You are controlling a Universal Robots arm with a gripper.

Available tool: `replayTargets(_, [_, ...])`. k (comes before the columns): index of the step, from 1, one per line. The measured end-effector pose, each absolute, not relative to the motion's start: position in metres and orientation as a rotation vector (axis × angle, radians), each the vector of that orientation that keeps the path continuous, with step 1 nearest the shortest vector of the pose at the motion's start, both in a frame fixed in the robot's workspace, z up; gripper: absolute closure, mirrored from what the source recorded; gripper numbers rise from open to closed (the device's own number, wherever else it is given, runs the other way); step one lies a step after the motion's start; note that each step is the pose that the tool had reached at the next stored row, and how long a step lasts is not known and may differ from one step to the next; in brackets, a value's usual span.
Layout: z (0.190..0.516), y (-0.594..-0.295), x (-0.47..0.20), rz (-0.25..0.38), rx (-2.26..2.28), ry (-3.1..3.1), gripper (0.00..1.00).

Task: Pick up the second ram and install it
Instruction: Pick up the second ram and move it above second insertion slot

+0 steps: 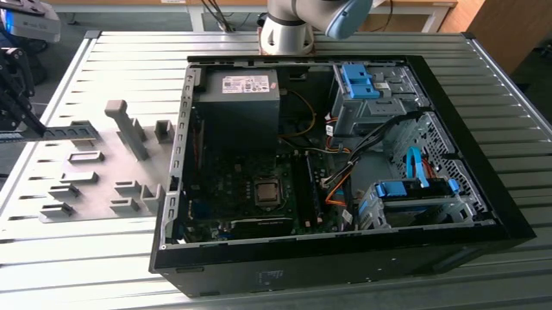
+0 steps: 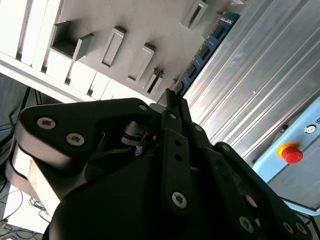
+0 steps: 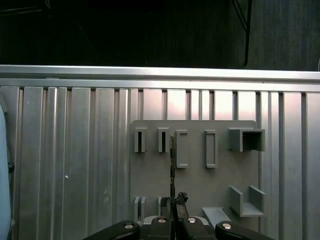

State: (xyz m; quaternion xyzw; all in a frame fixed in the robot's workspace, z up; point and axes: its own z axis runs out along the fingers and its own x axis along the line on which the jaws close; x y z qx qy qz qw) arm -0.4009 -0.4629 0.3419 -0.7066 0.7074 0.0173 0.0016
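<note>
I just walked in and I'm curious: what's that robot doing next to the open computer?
The robot's tool is pinching a thin bluish-green memory stick near its middle. It holds the stick over the grey holder plate on the metal table. The open computer case sits beside that plate, and the stick is not in it yet.

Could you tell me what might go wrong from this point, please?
1. The gripper pinches the second ram only near its middle, so the long stick could tilt or slip in transit.
2. The ram is over the grey holder plate, and the tall upright block close by could catch it.
3. Orange cables lie beside the black memory slots in the case and might foul the insertion.
</note>
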Motion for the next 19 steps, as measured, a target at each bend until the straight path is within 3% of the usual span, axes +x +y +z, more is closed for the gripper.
replayTargets(19, [0.358, -0.463, -0.401, 0.054, -2.218, 2.220, 0.86])
